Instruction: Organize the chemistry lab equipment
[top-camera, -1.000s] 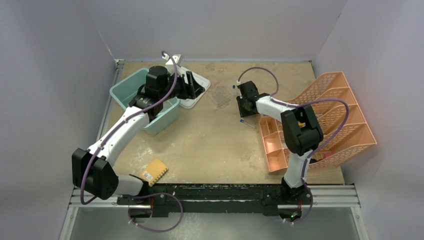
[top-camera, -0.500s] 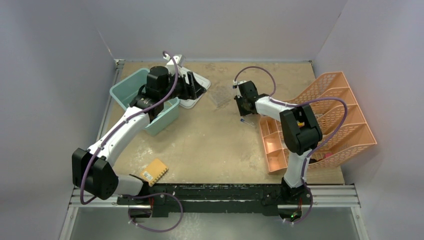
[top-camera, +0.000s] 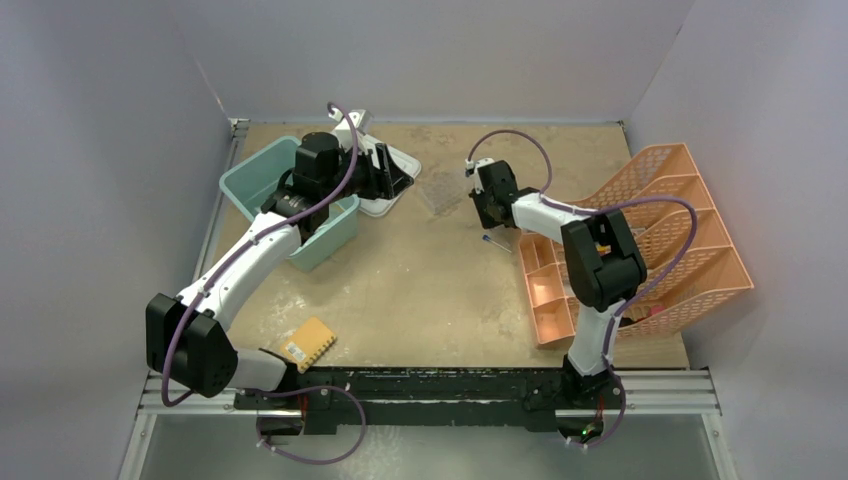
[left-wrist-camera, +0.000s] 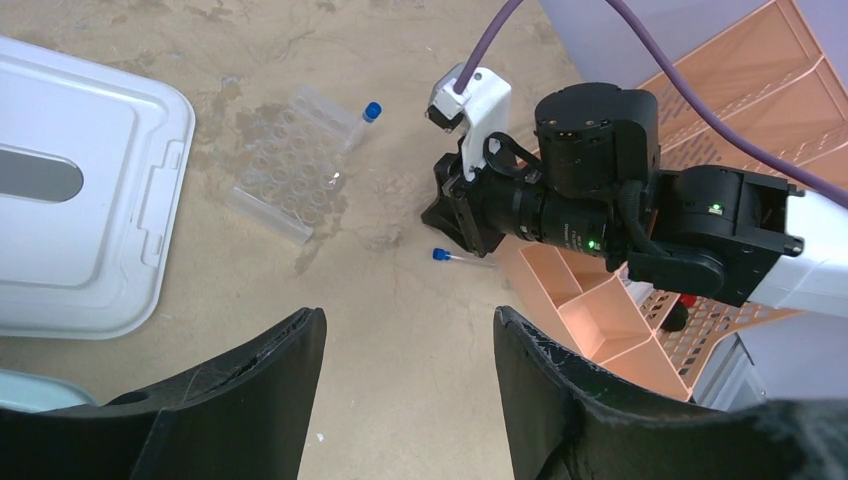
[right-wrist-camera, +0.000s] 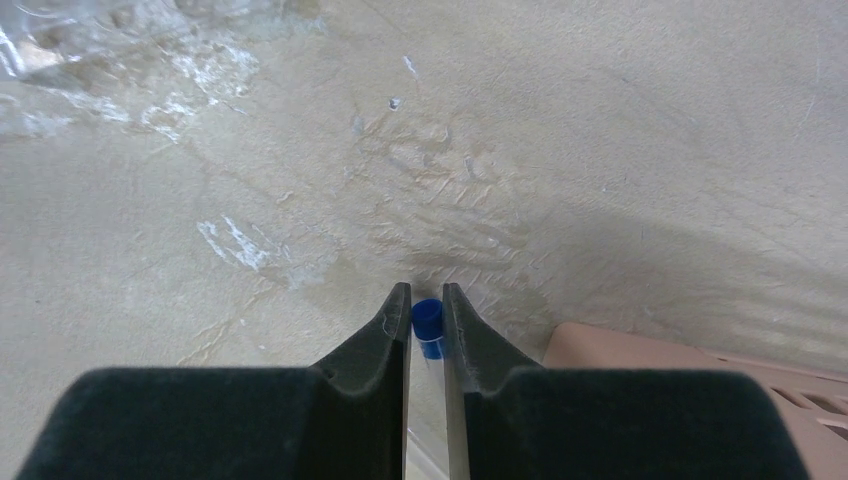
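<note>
**Loose tube on table; right gripper poised over it**

Item: tube (left-wrist-camera: 462, 259), clear with a blue cap; lies flat on the table (left-wrist-camera: 400, 60), just beside the organiser (left-wrist-camera: 590, 310); a second tube (left-wrist-camera: 360, 118) lies capped on the rack (left-wrist-camera: 285, 170) nearby.

State, right gripper (right-wrist-camera: 425, 295): fingers almost together with a thin slot between them; a blue cap shows in that slot; judged to be holding a blue-capped tube between the fingertips; the tube lying apart on the table is another one.

State, left gripper (left-wrist-camera: 410, 318): fingers wide apart and empty; hovers near the white lid (left-wrist-camera: 80, 200).

Hazards: descending with the held tube would likely shove the cap or roll the loose tube against the organiser wall; a pinch on the cap alone may let the smooth tube swing or slip; a careless sweep could knock the light rack.
</note>
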